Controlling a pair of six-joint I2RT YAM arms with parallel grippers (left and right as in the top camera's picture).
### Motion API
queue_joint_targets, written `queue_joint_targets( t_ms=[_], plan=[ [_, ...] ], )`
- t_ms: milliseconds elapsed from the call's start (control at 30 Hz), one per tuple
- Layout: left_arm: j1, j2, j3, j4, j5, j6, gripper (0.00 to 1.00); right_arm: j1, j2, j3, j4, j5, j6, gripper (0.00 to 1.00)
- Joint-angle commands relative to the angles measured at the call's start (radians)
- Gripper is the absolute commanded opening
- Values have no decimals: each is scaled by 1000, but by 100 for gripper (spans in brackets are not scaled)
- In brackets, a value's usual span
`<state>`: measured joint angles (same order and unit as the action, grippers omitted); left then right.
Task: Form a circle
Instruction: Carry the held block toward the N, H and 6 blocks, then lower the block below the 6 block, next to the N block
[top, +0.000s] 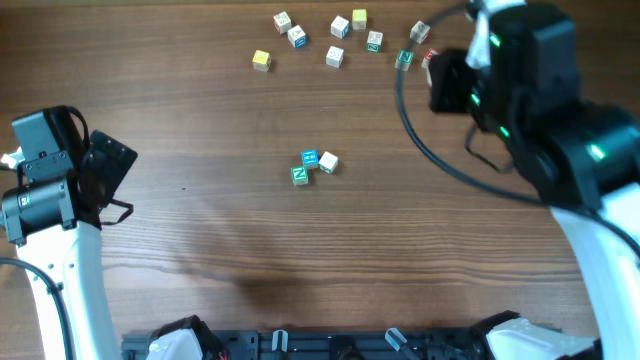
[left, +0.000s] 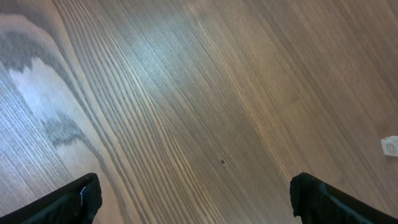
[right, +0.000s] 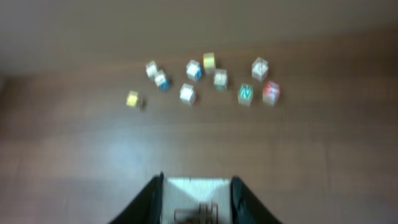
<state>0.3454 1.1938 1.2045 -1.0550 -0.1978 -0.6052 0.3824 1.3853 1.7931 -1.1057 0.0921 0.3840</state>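
**Circle (top: 315, 166) of small wooden letter cubes: barely begun**

I find three cubes, blue, cream and green, clustered on the brown wooden worktop (top: 200, 260). Loose wooden cubes (top: 335, 57) lie scattered well apart. Right end effector (right: 196, 202) grips a cream cube (right: 196, 186); left end effector (left: 196, 199) gapes, empty.

Your left arm (top: 78, 265), white tube below a black boxy head, your right arm (top: 560, 130) the same, small green lights (top: 597, 152) glowing on its shell, thin black cable (top: 401, 90) looping beside it.

Overhead: straight down, whole table (top: 200, 230). Left wrist: close on wood. Right wrist: farther, shares scattered cubes (right: 187, 93) with overhead.
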Motion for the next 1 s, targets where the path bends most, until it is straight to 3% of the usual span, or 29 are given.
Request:
queue_joint_targets(
  t_ms=[0,200,433,533,767,967],
  plan=[
    [6,-6,7,-2,-13,-13,100,-2,21,-32,-109,-148,46,29],
    [6,-6,7,-2,-13,-13,100,20,25,-309,-16,-218,166,29],
    [6,-6,7,-2,-13,-13,100,108,29,-754,441,-300,326,29],
    [6,-6,7,-2,-13,-13,100,153,46,-893,608,-299,463,29],
    [6,-6,7,-2,-13,-13,100,288,148,-962,900,-171,551,29],
    [5,-6,7,-2,-13,-13,100,336,261,-962,918,-28,731,29]
  ],
)
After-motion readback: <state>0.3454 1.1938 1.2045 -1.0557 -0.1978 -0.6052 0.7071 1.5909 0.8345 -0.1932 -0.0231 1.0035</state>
